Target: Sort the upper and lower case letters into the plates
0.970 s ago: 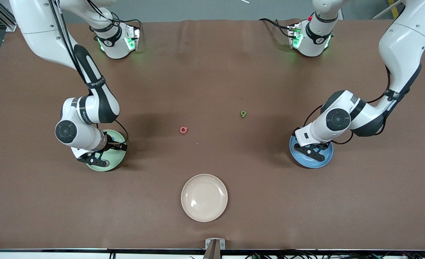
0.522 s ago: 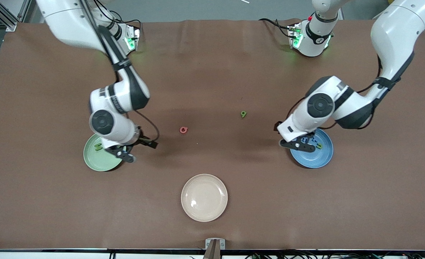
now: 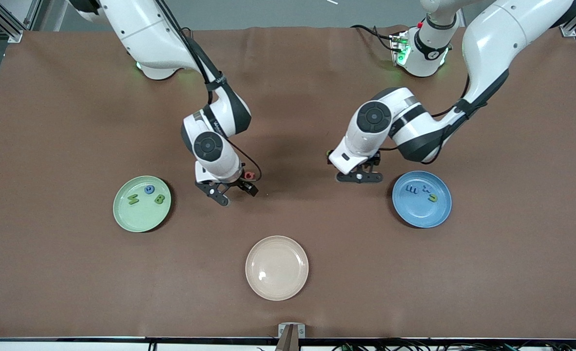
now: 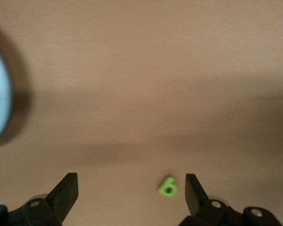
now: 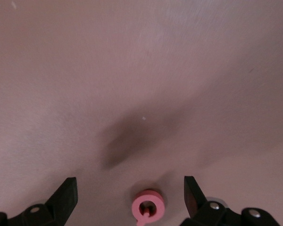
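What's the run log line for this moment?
left gripper: open over green letter | right gripper: open over pink letter | held: nothing

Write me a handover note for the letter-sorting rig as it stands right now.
Left gripper: open, empty, over the table above the green letter, which lies between its fingers in the left wrist view.
Right gripper: open, empty, above the pink letter.
Green plate: holds three letters. Blue plate: holds three letters.
Cream plate: nearest the front camera, nothing in it.
Done: six letters sorted into the two plates.
Left: pick up the green and pink letters from the table and place each by case.
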